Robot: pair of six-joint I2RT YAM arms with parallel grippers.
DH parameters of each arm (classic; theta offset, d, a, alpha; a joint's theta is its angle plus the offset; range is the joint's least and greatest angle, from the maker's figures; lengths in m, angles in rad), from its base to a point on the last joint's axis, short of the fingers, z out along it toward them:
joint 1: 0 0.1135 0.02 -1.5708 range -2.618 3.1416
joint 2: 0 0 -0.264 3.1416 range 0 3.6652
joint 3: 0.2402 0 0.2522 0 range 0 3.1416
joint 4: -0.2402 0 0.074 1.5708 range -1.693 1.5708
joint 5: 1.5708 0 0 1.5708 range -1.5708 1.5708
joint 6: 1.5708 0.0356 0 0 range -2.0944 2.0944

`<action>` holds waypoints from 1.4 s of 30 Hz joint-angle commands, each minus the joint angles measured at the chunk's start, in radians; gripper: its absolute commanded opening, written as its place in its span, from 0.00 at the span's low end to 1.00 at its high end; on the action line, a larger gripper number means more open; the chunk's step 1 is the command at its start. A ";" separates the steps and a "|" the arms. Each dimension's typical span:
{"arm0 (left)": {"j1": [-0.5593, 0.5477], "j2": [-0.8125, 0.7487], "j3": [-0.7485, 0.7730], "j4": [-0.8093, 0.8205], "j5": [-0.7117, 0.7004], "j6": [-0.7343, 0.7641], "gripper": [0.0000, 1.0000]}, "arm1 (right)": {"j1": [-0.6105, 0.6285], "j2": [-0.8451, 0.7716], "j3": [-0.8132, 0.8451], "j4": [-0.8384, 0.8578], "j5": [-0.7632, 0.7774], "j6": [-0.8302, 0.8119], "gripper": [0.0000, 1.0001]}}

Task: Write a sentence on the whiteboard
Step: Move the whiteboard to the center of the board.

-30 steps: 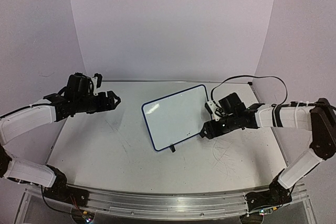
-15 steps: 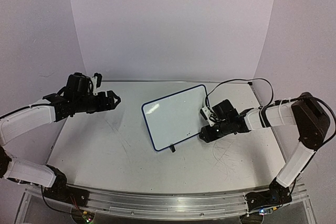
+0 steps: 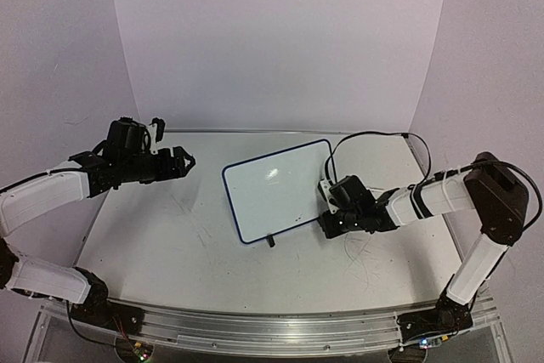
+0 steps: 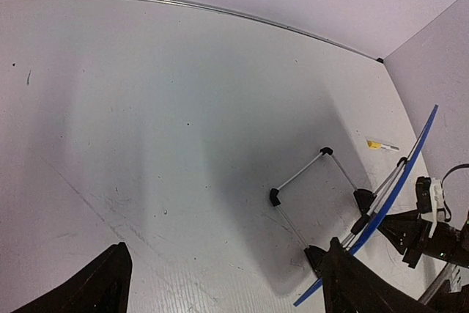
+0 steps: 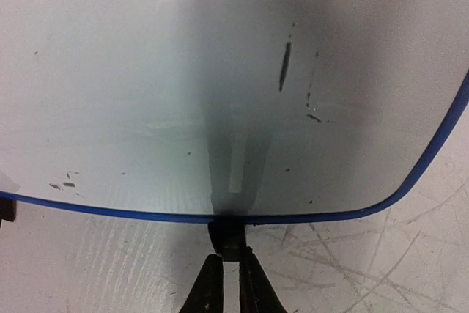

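Note:
The whiteboard (image 3: pixel 276 189) stands tilted on its silver-rod stand (image 4: pixel 300 174) at the table's middle, its blue frame edge (image 4: pixel 399 181) seen from behind in the left wrist view. Its face (image 5: pixel 146 93) carries only a few dark specks; no sentence is in view. My right gripper (image 3: pixel 325 225) lies low on the table at the board's right lower edge. Its jaws (image 5: pixel 229 256) are closing on the board's black stand foot (image 5: pixel 227 232). My left gripper (image 3: pixel 185 161) hovers open to the left of the board, with nothing between its fingers (image 4: pixel 110 269).
A small yellow-and-white object (image 4: pixel 382 146) lies on the table to the right of the board. The right arm's black cable (image 3: pixel 374 136) loops above the table's back right. The tabletop (image 3: pixel 153 235) is scuffed, with grey scratches (image 3: pixel 365 257) near the right gripper. Purple walls enclose back and sides.
My right gripper has slid left and down to the board's foot and is closing on it. The whiteboard has shifted a little to the left. The left arm has not moved.

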 commanded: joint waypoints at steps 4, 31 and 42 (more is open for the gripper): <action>0.002 -0.019 0.021 0.038 -0.002 0.020 0.91 | 0.066 -0.048 -0.054 0.033 0.042 0.055 0.00; 0.002 -0.037 0.021 0.045 -0.005 0.018 0.92 | 0.062 0.077 -0.042 0.295 0.144 -0.058 0.31; 0.002 -0.059 0.020 0.028 -0.018 0.025 0.93 | 0.065 0.050 -0.109 0.325 0.056 -0.055 0.02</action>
